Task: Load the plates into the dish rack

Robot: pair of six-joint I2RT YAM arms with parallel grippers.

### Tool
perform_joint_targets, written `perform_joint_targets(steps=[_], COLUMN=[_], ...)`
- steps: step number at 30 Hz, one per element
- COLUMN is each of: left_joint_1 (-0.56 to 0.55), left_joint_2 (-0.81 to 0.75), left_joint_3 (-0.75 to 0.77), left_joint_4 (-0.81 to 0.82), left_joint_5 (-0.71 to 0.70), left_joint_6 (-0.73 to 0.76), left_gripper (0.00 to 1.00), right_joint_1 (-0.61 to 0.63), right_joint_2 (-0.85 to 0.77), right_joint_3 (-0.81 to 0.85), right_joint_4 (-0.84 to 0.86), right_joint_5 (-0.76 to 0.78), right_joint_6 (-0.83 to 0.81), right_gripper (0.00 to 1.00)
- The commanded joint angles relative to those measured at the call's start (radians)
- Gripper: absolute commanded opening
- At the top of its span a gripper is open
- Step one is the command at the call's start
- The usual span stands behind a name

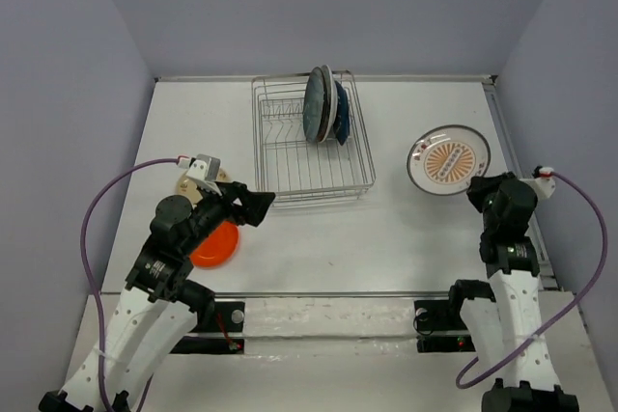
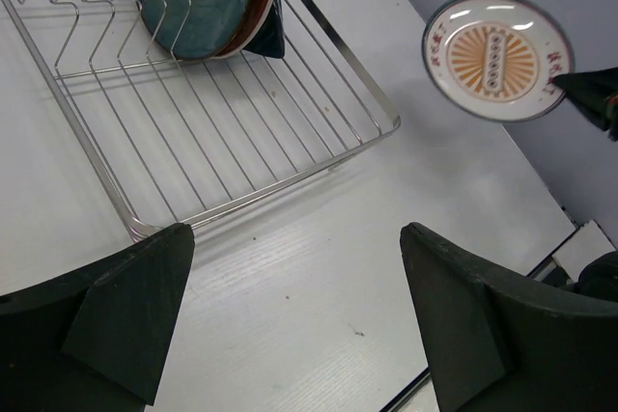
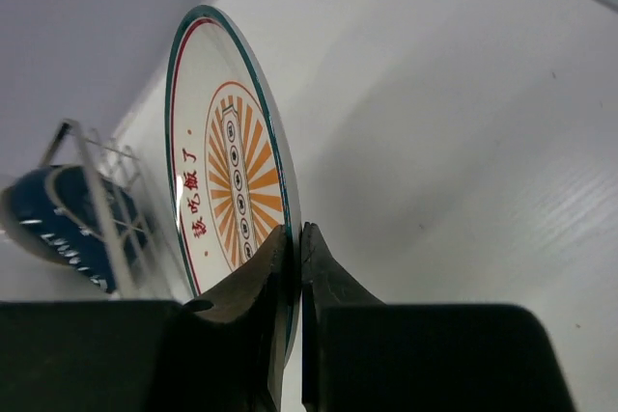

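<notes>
My right pincer (image 3: 295, 233) is clamped on the rim of the sunburst plate (image 1: 449, 159). The plate hangs face up near the bench's right edge, well apart from the rack (image 1: 280, 156) by the far edge. It is already off the bench.

Other plates (image 1: 321, 103) stand upright at the rack's far end, and the nearer slots are free. I'd move gently, since only the rim is held, then turn the plate upright and parallel with those plates. I'd lower it between two dividers before letting go.

My left pincer (image 2: 294, 238) hangs wide open off the rack's near left corner, by the orange plate (image 1: 214, 246).
</notes>
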Motion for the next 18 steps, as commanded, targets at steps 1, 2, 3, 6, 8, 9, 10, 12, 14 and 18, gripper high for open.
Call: perform_joint_targets(steps=[1,2,3,6,8,9,10,12,14,18], left_joint_1=[0.012,0.015,0.016,0.022,0.024,0.025,0.025,0.025,0.025,0.015], left_joint_2=[0.002,-0.002,-0.004,-0.012,-0.016,-0.018,-0.019,-0.025,-0.032,-0.056], left_joint_3=[0.003,0.002,0.002,0.005,0.006,0.005,0.006,0.008,0.008,0.012], left_joint_4=[0.056,0.056,0.054,0.051,0.050,0.048,0.047,0.045,0.044,0.033], left_joint_5=[0.018,0.018,0.014,0.005,-0.006,-0.009,-0.012,-0.014,-0.017,-0.041], left_joint_6=[0.001,-0.001,-0.001,-0.002,-0.004,-0.004,-0.002,-0.001,-0.001,-0.001], left_gripper=[0.99,0.99,0.99,0.99,0.99,0.99,0.99,0.99,0.99,0.99], right_joint_1=[0.000,0.036,0.070,0.325,0.470,0.589,0.642,0.740,0.766,0.858], right_joint_2=[0.077,0.165,0.204,0.372,0.489,0.623,0.696,0.839,1.055,1.327], right_joint_3=[0.329,0.450,0.504,0.732,0.874,1.028,1.110,1.353,1.538,1.886], right_joint_4=[0.045,0.027,0.023,-0.004,-0.062,-0.081,-0.125,-0.164,-0.278,-0.346], right_joint_5=[-0.093,-0.148,-0.153,0.025,0.145,0.239,0.322,0.400,0.425,0.588], right_joint_6=[-0.077,-0.084,-0.090,-0.161,-0.246,-0.277,-0.333,-0.389,-0.413,-0.505], right_gripper=[0.07,0.07,0.07,0.07,0.07,0.07,0.07,0.07,0.07,0.07])
